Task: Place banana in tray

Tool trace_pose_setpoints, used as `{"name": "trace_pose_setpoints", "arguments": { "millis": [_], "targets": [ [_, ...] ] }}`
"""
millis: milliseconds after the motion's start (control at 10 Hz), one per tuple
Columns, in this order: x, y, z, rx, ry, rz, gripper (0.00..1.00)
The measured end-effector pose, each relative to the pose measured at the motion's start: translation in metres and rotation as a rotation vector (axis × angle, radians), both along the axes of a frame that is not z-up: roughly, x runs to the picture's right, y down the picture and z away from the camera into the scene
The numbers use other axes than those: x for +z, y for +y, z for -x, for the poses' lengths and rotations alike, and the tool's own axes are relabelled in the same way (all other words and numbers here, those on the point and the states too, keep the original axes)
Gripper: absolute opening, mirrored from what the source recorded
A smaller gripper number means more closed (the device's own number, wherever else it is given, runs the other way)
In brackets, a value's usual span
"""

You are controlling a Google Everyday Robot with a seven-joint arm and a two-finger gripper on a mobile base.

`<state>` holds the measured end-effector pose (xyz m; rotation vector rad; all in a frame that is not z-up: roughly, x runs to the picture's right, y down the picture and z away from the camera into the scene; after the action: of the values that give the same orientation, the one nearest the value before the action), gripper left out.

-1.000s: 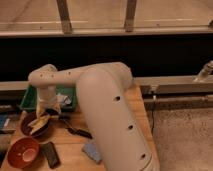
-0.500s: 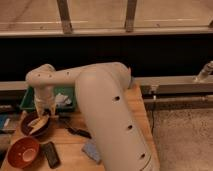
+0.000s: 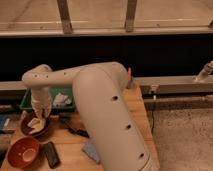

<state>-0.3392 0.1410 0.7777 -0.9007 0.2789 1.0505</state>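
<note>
The pale yellow banana [image 3: 35, 124] lies in the round dark purple bowl [image 3: 26, 133] at the left of the wooden table. My gripper [image 3: 41, 114] hangs from the big white arm and reaches down to the bowl, right at the banana's upper end. The green tray [image 3: 28, 99] stands just behind the bowl, at the table's back left. The arm hides much of it.
White crumpled items [image 3: 62, 99] lie in the tray. An orange bowl [image 3: 22, 153] and a flat black object [image 3: 50, 154] sit at the front left. A black item [image 3: 75, 131] and a blue sponge [image 3: 92, 150] lie near the arm's base. The table's right edge runs beside a gravel floor.
The gripper has stayed over the dark bowl and kept about the same height. The banana still lies in the bowl.
</note>
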Motion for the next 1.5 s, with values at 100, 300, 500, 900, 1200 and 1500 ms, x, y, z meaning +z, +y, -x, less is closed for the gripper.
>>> {"name": "trace_pose_setpoints", "arguments": {
  "millis": [100,300,500,900,1200,1500],
  "targets": [
    [-0.008,-0.006,0.000,0.012,-0.005,-0.005,0.00],
    [-0.030,-0.024,-0.004,0.032,-0.011,-0.027,0.00],
    [-0.060,-0.051,-0.008,0.048,-0.023,-0.066,0.00],
    [-0.088,-0.131,-0.044,0.171,-0.015,-0.179,0.00],
    [-0.085,-0.171,-0.071,0.255,-0.012,-0.233,0.00],
    [-0.085,-0.171,-0.071,0.255,-0.012,-0.233,0.00]
  ]
}}
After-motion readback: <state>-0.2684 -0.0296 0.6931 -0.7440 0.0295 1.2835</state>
